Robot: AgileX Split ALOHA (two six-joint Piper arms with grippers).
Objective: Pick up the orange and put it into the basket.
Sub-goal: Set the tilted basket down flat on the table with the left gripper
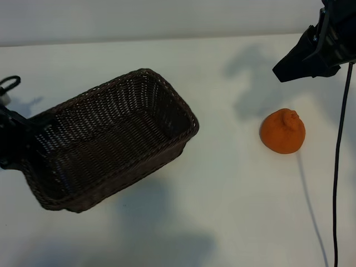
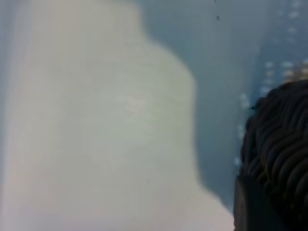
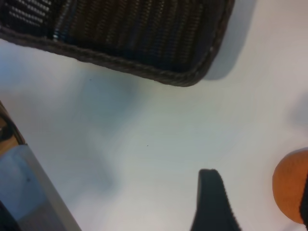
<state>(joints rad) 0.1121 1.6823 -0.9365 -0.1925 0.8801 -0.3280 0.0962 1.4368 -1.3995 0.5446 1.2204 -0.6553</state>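
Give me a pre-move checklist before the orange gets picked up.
1. Orange free on the table, nothing touching it: ok.
2. Right gripper above and apart from the orange, jaws open: ok.
3. Basket empty, ready to receive: ok.
4. Path from orange to basket free of obstacles: ok.
5. Left gripper at the basket's far end; firm hold on the rim: cannot tell.
6. Black cable hangs close beside the orange: not ok.

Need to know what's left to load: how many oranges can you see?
1. The orange sits on the table right of the basket, which looks empty, below the right gripper. No others visible.
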